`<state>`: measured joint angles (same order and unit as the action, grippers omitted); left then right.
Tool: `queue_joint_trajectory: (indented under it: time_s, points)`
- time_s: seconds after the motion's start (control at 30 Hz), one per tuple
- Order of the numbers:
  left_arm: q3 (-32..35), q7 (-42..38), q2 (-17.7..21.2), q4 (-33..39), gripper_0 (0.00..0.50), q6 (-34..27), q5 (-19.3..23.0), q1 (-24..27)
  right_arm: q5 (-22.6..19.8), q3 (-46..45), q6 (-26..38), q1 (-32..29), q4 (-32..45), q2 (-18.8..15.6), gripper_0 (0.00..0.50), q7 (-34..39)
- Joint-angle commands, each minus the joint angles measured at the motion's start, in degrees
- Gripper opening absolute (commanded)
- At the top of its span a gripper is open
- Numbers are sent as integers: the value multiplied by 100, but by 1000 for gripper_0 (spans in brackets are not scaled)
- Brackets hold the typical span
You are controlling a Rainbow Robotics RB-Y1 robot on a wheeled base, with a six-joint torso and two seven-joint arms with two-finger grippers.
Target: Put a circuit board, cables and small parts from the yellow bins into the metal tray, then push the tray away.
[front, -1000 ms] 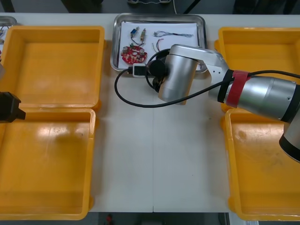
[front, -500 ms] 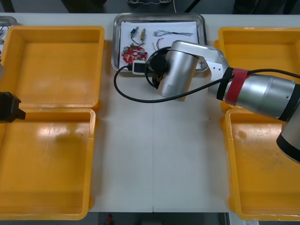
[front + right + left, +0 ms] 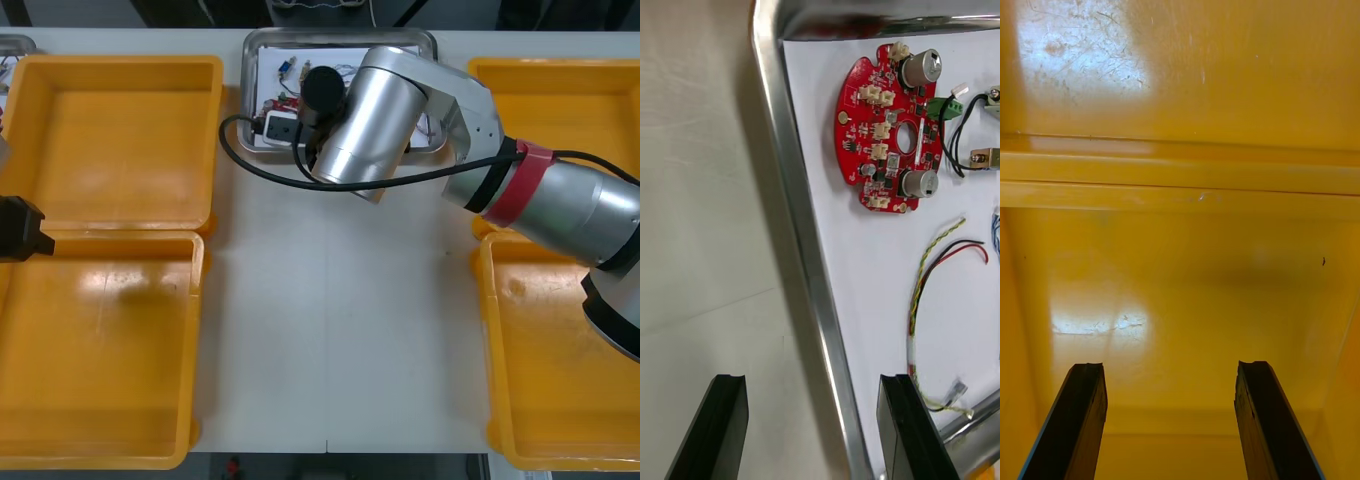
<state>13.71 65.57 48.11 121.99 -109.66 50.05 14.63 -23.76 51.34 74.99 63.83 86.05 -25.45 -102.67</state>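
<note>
Tray: the metal tray (image 3: 246, 92) sits at the far middle of the table (image 3: 330, 320), between the far bins, and is white inside.
Tray contents: a round red circuit board (image 3: 891, 135) lies in the near-left part. Small metal parts (image 3: 986, 156) lie just beyond it. A red and yellow cable (image 3: 921, 266) lies to its right, apart from it.
Bins: four yellow bins (image 3: 120, 140), two on each side. They look empty, though the right arm covers part of the far right one.
Right gripper: the right gripper (image 3: 812, 431) has its fingers spread across the tray's near rim. One finger is over the table and the other is over the white lining by the cable's end.
Left gripper: the left gripper (image 3: 1169, 431) is at the left bins, fingers spread above a bare yellow floor, pinching nothing.
Surface: light tabletop with a thin seam running from near to far.
Room: dark floor beyond the far edge.
</note>
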Motion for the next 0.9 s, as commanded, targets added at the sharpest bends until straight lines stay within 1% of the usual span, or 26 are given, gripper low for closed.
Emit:
queue_joint_trajectory:
  time_s: [0.03, 0.1, 0.13, 0.2, 0.23, 0.3, 0.33, 0.4, 0.47, 0.7, 0.77, 0.9]
  points:
    - [167, 447, 32, 106, 500, -34, 40, -83, -41, -739, 745, -450, 922, 93, 500, -157]
    - [167, 447, 32, 106, 500, -34, 40, -83, -41, -977, 1255, -653, 1353, 93, 500, -130]
    - [167, 447, 32, 106, 500, -34, 40, -83, -41, -1047, 1378, -714, 1459, 93, 500, -121]
    - [167, 447, 32, 106, 500, -34, 40, -83, -32, -1337, 1932, -951, 1898, 93, 500, -60]
    - [167, 447, 32, 106, 500, -34, 40, -83, -32, -1416, 2072, -1013, 2003, 93, 500, -42]
    - [167, 447, 32, 106, 500, -34, 40, -83, -32, -1697, 2582, -1224, 2390, 93, 500, 2]
    - [167, 447, 32, 106, 500, -34, 40, -83, -32, -1768, 2714, -1268, 2487, 93, 500, 19]
    - [167, 447, 32, 106, 500, -34, 40, -83, -32, -2040, 3259, -1452, 2847, 84, 500, 89]
    - [167, 447, 32, 106, 500, -34, 40, -83, -32, -2295, 3501, -1602, 3111, 93, 500, 151]
    - [167, 447, 32, 106, 500, -34, 40, -83, -41, -3174, 3501, -2243, 4166, 23, 500, 1012]
    - [167, 447, 32, 106, 500, -34, 40, -83, -59, -3332, 3501, -2446, 4412, -56, 500, 1250]
    - [167, 447, 32, 106, 500, -34, 40, -83, -261, -3736, 3501, -3017, 4895, -381, 500, 1821]
